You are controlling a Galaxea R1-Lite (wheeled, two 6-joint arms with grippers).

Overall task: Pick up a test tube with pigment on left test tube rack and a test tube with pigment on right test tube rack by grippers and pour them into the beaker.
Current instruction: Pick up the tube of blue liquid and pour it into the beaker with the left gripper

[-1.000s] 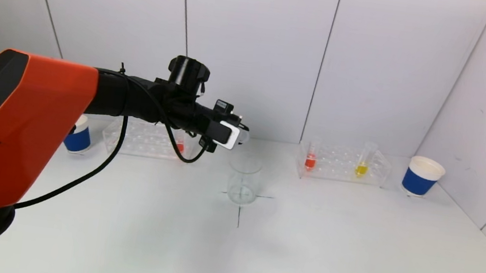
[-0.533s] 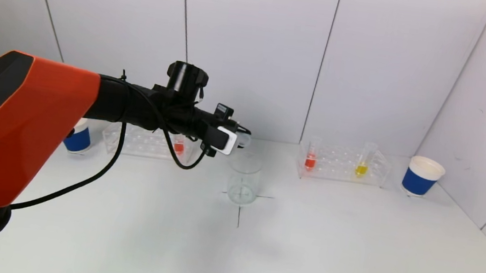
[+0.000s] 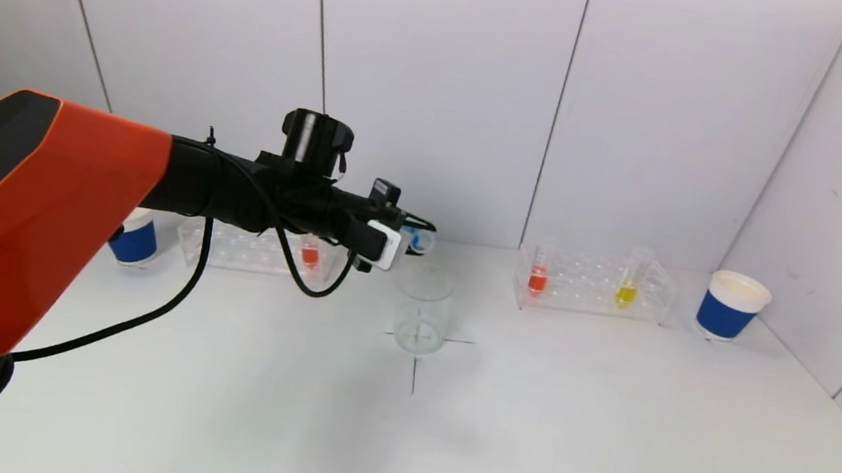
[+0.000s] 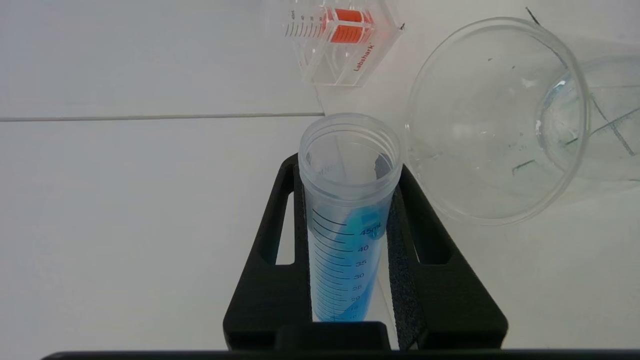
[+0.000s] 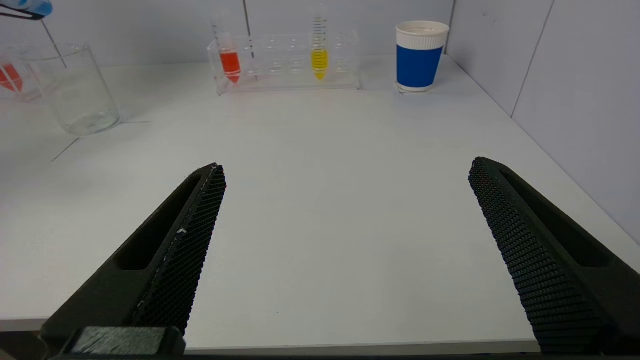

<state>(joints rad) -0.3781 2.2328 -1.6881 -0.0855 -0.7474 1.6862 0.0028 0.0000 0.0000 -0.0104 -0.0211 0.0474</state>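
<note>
My left gripper [image 3: 409, 237] [image 4: 350, 175] is shut on a test tube of blue pigment [image 4: 347, 235] [image 3: 417, 239], held tipped almost flat just above and left of the glass beaker [image 3: 422, 310] [image 4: 492, 120]. The blue liquid has run along the tube toward its open mouth; the beaker holds no liquid that I can see. The left rack [image 3: 251, 248] keeps an orange tube [image 3: 310, 253]. The right rack [image 3: 596, 284] [image 5: 287, 62] holds an orange tube [image 3: 538, 277] [image 5: 230, 62] and a yellow tube [image 3: 627, 290] [image 5: 319, 57]. My right gripper [image 5: 345, 172] is open and empty, low over the table's near right side.
A blue-and-white paper cup [image 3: 734, 305] [image 5: 421, 55] stands at the right end of the right rack and another [image 3: 134, 237] left of the left rack. A black cross [image 3: 415, 360] marks the table under the beaker. Grey wall panels close the back and right.
The left wrist has rolled further, tipping the held tube flatter so blue pigment now shows near its mouth. The gripper drifted slightly left. The right arm has not moved.
</note>
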